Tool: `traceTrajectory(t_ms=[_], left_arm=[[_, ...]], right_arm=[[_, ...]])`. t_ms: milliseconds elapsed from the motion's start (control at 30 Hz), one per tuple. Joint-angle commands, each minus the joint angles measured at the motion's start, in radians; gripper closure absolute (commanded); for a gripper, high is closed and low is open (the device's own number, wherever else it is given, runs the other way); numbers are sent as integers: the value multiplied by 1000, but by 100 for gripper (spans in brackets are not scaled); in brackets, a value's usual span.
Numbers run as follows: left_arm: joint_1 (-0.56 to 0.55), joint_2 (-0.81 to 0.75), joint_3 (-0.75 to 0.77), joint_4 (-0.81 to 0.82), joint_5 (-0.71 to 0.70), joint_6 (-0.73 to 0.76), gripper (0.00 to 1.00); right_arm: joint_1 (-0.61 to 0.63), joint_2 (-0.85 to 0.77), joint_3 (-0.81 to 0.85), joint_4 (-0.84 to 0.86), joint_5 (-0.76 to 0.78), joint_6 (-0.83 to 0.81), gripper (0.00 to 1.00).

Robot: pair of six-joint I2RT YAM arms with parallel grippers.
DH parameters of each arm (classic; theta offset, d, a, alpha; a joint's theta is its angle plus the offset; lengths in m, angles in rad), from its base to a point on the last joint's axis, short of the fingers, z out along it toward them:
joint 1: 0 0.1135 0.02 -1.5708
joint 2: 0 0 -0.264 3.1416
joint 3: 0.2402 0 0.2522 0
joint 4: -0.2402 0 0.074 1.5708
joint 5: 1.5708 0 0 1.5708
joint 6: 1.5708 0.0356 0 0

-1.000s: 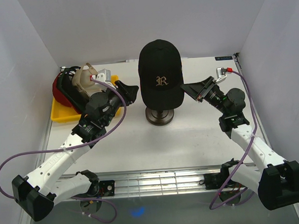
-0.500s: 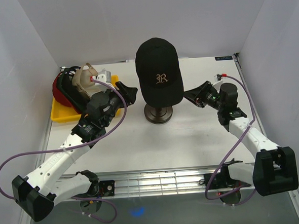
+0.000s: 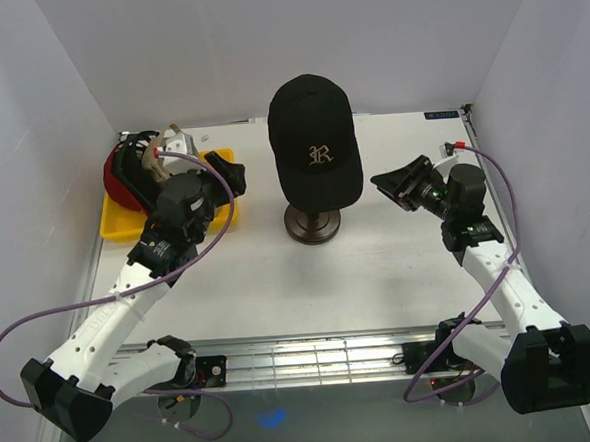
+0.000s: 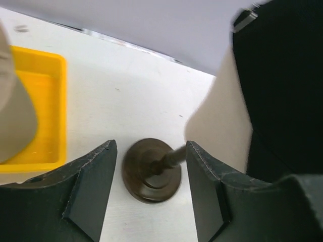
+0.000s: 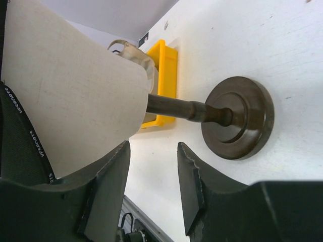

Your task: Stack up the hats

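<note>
lighting: bright, even, overhead; shadows soft on the surface [image 3: 308,270]. overhead view sharp; wrist views blur nearest objects; no glare.

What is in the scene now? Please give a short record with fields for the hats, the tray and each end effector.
hat on head: black cap with gold R, on the mannequin head
support: dark stand, upright at table centre
other hats: pile with red and tan visible, on the yellow tray, far left
left end effector: open, empty, between tray and stand
right end effector: open, empty, right of the stand, facing it
</note>
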Motion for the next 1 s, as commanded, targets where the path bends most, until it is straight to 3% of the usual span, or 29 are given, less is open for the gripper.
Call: traceTrajectory(t_ms=[0, 100, 300, 567, 967], left_arm=[[84, 8, 81, -119, -176, -15, 32], [219, 88, 117, -214, -176, -46, 31], [334, 324, 250, -306, -227, -40, 31], [387, 513, 380, -355, -310, -6, 32], [399, 633, 371, -328, -366, 11, 32]], right_arm=[[-29, -59, 48, -44, 2, -69, 51], [-41, -103, 83, -92, 2, -117, 48], [-44, -123, 216, -245, -5, -230, 47], [-44, -123, 322, -321, -25, -313, 46], [-45, -91, 379, -348, -53, -350, 45]])
